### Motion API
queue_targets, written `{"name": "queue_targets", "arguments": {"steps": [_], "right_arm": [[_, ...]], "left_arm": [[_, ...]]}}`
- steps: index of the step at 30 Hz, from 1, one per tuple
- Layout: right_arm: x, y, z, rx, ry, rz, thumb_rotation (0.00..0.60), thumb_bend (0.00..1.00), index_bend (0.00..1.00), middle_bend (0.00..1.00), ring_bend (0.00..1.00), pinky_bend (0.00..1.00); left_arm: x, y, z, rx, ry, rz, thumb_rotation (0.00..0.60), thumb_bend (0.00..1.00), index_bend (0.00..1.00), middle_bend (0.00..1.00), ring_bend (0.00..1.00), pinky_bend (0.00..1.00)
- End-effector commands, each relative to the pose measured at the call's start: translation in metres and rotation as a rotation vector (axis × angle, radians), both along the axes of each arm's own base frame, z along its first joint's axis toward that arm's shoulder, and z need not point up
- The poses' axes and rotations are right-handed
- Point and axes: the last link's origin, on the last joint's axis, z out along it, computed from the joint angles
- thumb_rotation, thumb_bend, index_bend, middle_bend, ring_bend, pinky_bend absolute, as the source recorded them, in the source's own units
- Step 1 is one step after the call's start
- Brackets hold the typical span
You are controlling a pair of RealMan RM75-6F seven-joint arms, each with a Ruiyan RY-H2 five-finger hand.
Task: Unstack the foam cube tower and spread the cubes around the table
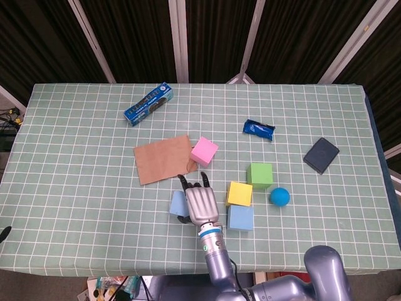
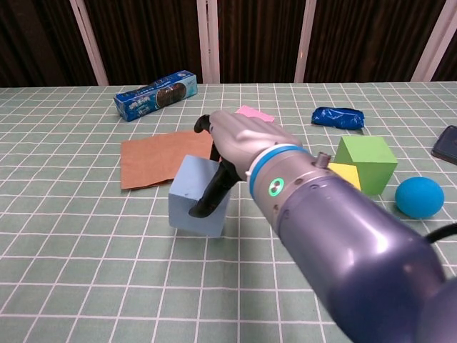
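We see a matt, soft-looking light blue foam cube (image 2: 196, 196) under a hand (image 2: 232, 143) with a smooth, silvery satin shell and dark fingers (image 2: 209, 196). The pink cube (image 1: 204, 152), yellow cube (image 1: 239, 194) and green cube (image 2: 366, 161) look equally dull and foamy. The table (image 1: 75, 188) wears a matt green checked cloth. A brown sheet (image 1: 161, 159) looks like rough paper. The blue box (image 1: 148, 104) is printed card with a slight sheen; the blue packet (image 1: 259, 130) is glossy, crinkled wrapper.
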Motion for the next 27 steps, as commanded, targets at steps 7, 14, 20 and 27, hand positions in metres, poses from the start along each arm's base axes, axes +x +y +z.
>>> {"name": "queue_targets", "arguments": {"steps": [7,14,20,27], "right_arm": [[0.033,-0.012,-0.039,-0.051,0.013,-0.009,0.6,0.19,0.14,0.59,0.36,0.0],[0.047,-0.015,-0.042,0.017,-0.105,-0.052,0.6,0.19,0.14,0.36,0.22,0.0],[0.054,-0.012,-0.029,-0.01,-0.174,-0.051,0.6,0.16,0.03,0.14,0.09,0.0],[0.03,-0.024,0.008,-0.045,-0.11,-0.055,0.6,0.14,0.0,0.08,0.06,0.0]], "left_arm": [[0.0,0.001,-0.003,-0.024,-0.001,-0.007,0.6,0.3,0.12,0.0,0.0,0.02],[0.001,0.003,-0.007,-0.041,0.01,-0.007,0.6,0.31,0.12,0.0,0.0,0.02],[0.001,0.002,-0.006,-0.037,0.009,-0.003,0.6,0.3,0.12,0.0,0.0,0.02],[-0.001,0.003,-0.002,-0.013,0.001,0.012,0.6,0.3,0.12,0.0,0.0,0.02]]}}
